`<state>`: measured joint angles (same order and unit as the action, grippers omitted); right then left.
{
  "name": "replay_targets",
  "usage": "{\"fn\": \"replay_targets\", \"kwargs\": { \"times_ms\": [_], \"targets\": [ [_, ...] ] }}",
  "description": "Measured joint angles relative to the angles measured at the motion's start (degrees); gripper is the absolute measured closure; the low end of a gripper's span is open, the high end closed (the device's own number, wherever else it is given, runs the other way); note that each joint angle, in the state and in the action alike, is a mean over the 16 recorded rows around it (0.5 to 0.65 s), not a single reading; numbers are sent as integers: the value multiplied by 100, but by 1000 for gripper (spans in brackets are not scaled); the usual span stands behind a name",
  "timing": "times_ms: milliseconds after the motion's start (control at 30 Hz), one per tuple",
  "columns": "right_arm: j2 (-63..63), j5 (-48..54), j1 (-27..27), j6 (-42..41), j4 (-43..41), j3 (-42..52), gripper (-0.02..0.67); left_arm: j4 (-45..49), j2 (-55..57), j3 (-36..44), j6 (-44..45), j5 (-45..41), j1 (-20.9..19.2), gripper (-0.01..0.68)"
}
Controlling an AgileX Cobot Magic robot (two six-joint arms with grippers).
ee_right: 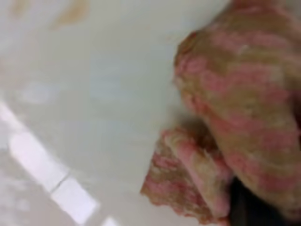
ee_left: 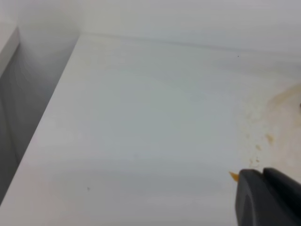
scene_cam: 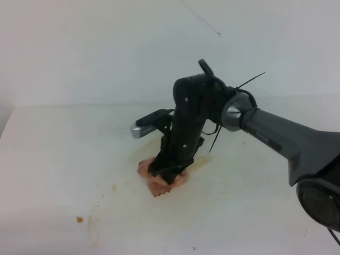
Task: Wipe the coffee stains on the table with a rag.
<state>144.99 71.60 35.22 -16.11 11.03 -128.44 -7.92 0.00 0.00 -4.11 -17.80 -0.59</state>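
My right arm comes in from the right edge of the high view, forearm sloping up to a bent wrist at centre frame, then the hand drops steeply down-left. My right gripper [scene_cam: 169,174] is pressed tip-first onto the rag [scene_cam: 159,183], a crumpled salmon-pink cloth just below centre on the white table [scene_cam: 53,159]. Jaws look narrow and closed onto the cloth, w/ folds bunched around the tips. In the right wrist view the rag [ee_right: 240,108] fills the right half, pink w/ tan-brown soaking. Faint tan coffee stains [scene_cam: 204,159] smear the table beside the rag, plus specks at lower left. Left gripper [ee_left: 268,200]: only a dark corner shows at lower right of its wrist view; can't tell its opening.
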Motion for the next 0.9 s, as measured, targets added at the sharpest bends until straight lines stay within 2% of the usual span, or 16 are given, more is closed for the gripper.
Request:
{"fn": "replay_targets", "kwargs": {
  "times_ms": [200, 467, 700, 900],
  "targets": [
    [-13, -70, -446, 110, -136, 5, 550, 0, 0, 0, 0, 0, 0, 672],
    [-113, -295, -982, -280, 404, 5, 550, 0, -28, 42, 1, 16, 0, 673],
    [-354, -1038, -1180, -351, 677, -12, 550, -1, -37, 56, 1, 22, 0, 673],
    [-464, -1882, -1197, -123, 486, -36, 550, -1, -37, 56, 1, 22, 0, 673]
  ]
}}
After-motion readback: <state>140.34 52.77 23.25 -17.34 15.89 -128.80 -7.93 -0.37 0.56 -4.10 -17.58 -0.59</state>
